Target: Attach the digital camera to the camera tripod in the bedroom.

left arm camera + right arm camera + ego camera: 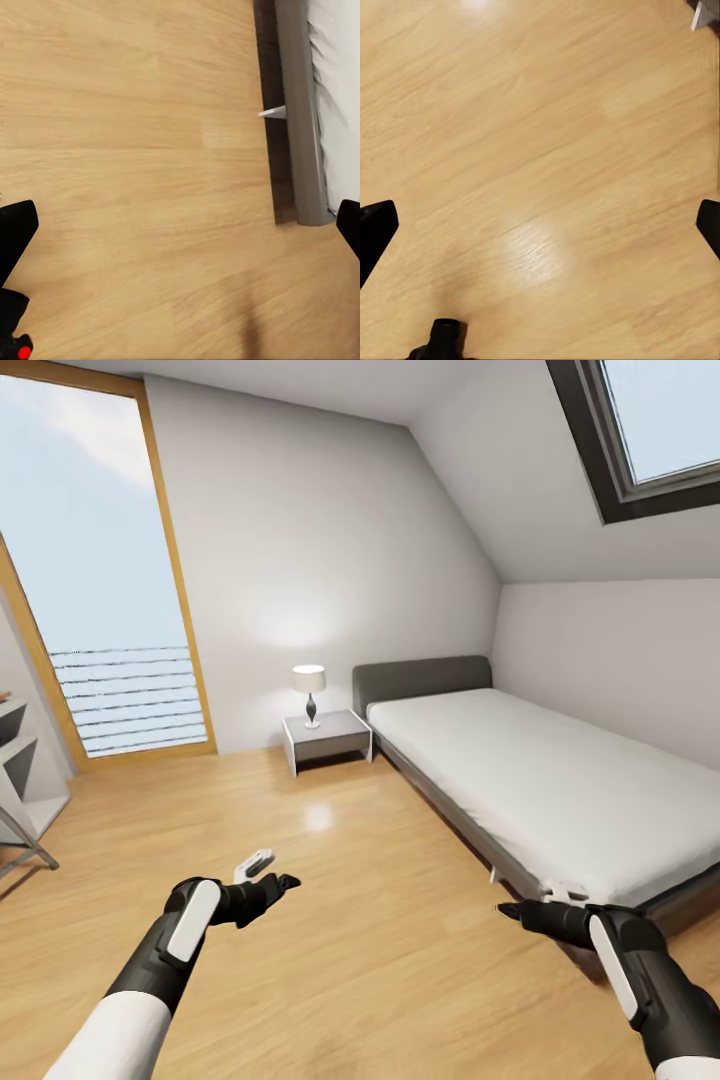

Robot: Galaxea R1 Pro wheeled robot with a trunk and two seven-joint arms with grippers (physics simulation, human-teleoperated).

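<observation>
left tool [262, 880] wide open, empty | right tool [528, 908] wide open, empty | both arms forward over floor [330, 920]

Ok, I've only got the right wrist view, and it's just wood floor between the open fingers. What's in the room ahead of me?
Observer: In the head view, a bed with a grey frame and a white mattress runs along the right wall.
Operator: Anything next to it?
Observer: A small nightstand stands at its head end, with a lit lamp on top.
Operator: And where's my other arm?
Observer: The left gripper is open and held out over the plank floor. It is holding nothing.
</observation>
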